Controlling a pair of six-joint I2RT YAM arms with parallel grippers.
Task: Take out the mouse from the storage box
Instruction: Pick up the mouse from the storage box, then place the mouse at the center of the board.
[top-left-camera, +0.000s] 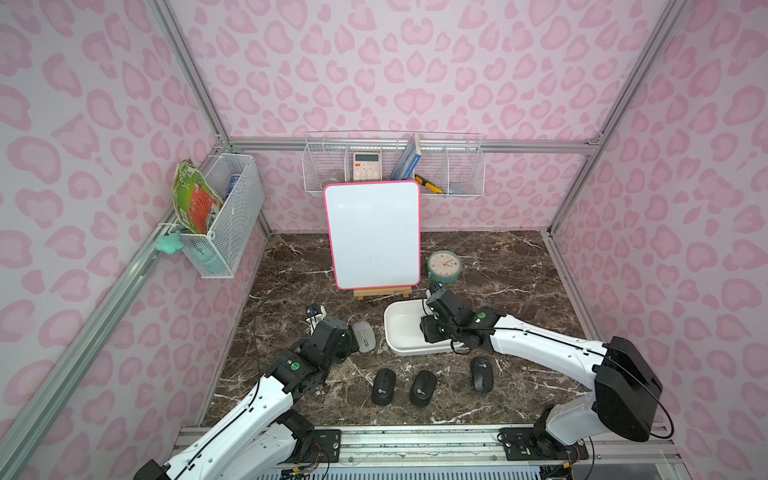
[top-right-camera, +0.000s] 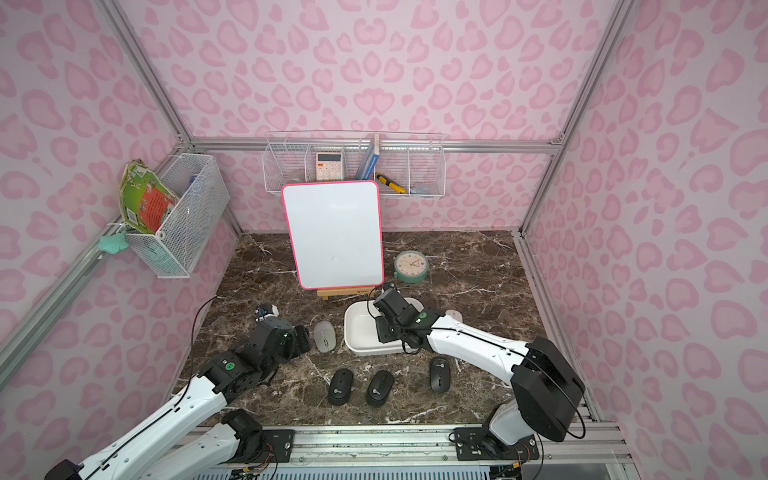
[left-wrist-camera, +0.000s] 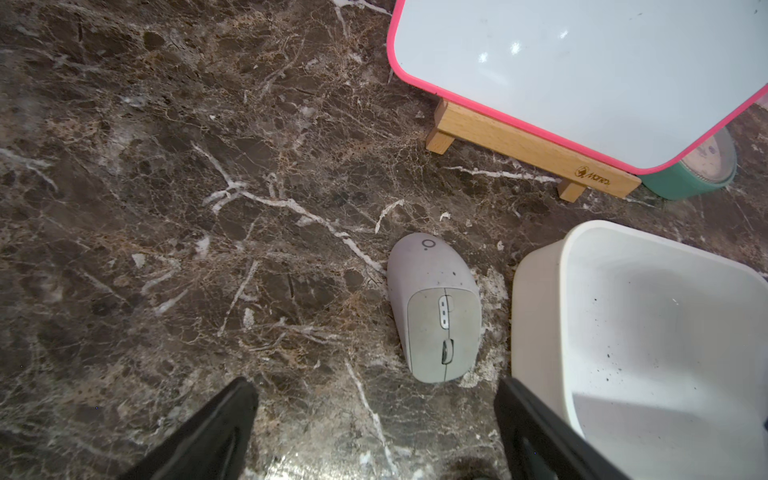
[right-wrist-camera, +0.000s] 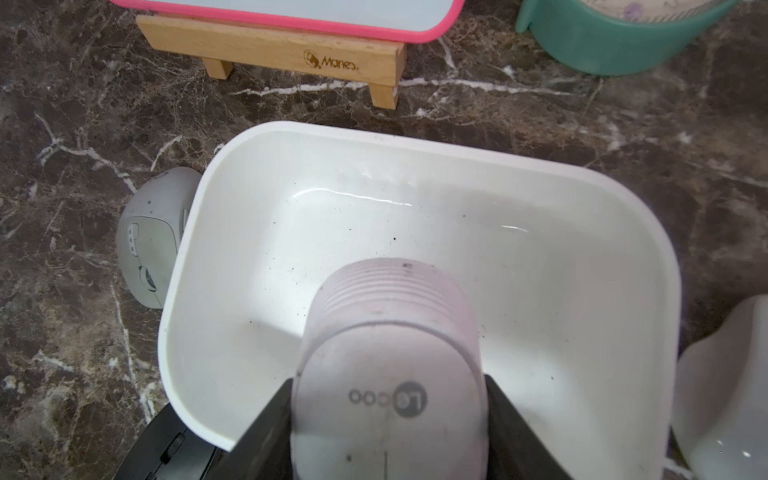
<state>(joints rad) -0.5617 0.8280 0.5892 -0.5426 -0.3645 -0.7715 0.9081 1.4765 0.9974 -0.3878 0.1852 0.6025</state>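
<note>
Pale mouse (right-wrist-camera: 386, 332) held above storage box (right-wrist-camera: 195, 232), pinched across both flanks by right gripper (right-wrist-camera: 388, 395); left gripper (left-wrist-camera: 374, 388) spread wide, empty. Likely light, rigid, slick-shelled; best held low across the flanks, not the domed top.

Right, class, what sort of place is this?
Probably a robot test cell dressed as a desk: pink-patterned walls on an aluminium frame, two robot arms on a rail, and a whiteboard, clock, mice.
</note>
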